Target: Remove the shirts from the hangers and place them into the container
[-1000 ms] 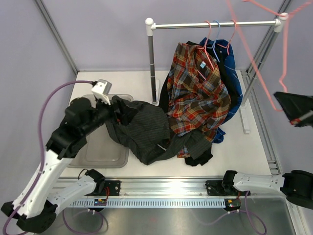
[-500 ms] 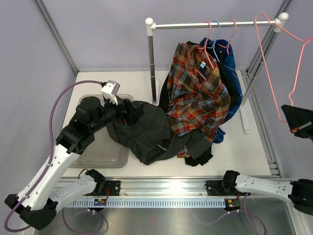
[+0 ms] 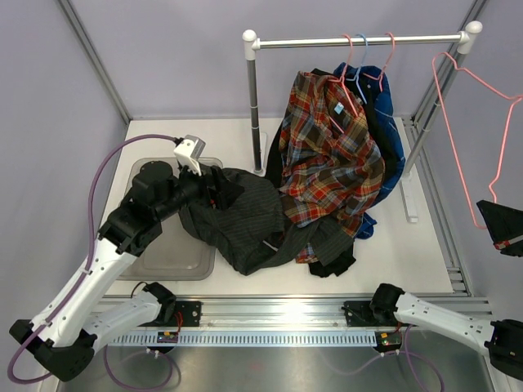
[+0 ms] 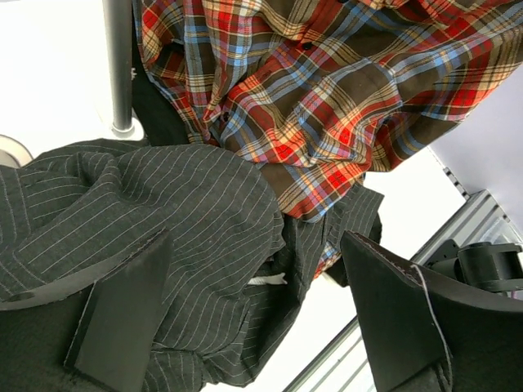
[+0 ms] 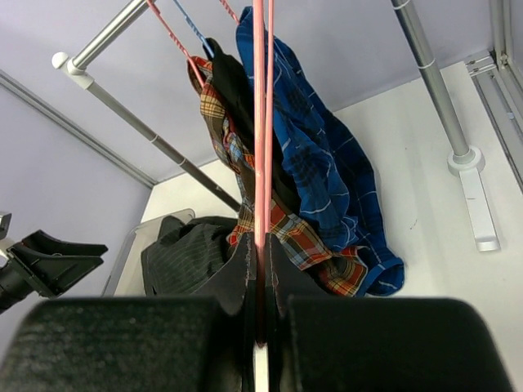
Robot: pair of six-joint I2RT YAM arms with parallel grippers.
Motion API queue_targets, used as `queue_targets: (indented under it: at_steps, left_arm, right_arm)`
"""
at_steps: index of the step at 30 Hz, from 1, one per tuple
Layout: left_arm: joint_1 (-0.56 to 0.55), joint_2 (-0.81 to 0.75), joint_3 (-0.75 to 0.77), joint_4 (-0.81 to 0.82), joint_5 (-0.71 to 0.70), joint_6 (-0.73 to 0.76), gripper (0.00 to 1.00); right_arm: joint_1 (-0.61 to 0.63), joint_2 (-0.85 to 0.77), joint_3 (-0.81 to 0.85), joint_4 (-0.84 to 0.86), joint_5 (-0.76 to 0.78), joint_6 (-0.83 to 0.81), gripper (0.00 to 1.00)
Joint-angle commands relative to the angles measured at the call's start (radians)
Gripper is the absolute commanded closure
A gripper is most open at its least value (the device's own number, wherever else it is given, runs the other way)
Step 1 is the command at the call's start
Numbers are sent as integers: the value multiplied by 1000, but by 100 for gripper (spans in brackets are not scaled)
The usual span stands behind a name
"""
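Lowered since before, right tool pinches the pink hanger; left tool gapes wide high above the pinstriped shirt.

Your two arms are built the same way, with long white links joined by rounded black joints. The left arm carries a small white camera block at the wrist, and a purple cable runs from this block along the arm. The right arm sits on a black base at the near edge. The left gripper has two matt black, wedge-shaped fingers with thin pale edges.
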Motion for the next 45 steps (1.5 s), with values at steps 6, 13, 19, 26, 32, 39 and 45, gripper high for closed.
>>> queue_targets:
  at_steps: [6, 13, 19, 26, 32, 39, 45]
  left_arm:
    - [-34, 6, -6, 70, 28, -28, 13]
    - [-63, 26, 8, 12, -6, -11, 16]
    - [-66, 1, 8, -13, -18, 8, 16]
    - [-67, -25, -35, 28, 12, -11, 16]
    - [-67, -60, -64, 30, 14, -3, 16]
    - [-69, -68, -81, 30, 23, 11, 16]
    - [-67, -66, -82, 39, 40, 21, 16]
  right_arm:
    - [-29, 21, -165, -196, 8, -15, 100]
    - [-26, 139, -267, -6, 28, -119, 100]
    - [-28, 210, -201, 71, 73, -196, 100]
    - [-60, 290, -179, 195, 135, -307, 100]
    - [-283, 314, -274, 442, 80, -504, 100]
    - [-481, 395, -296, 540, -67, -557, 100]
    - [-600, 486, -255, 574, -205, -541, 100]
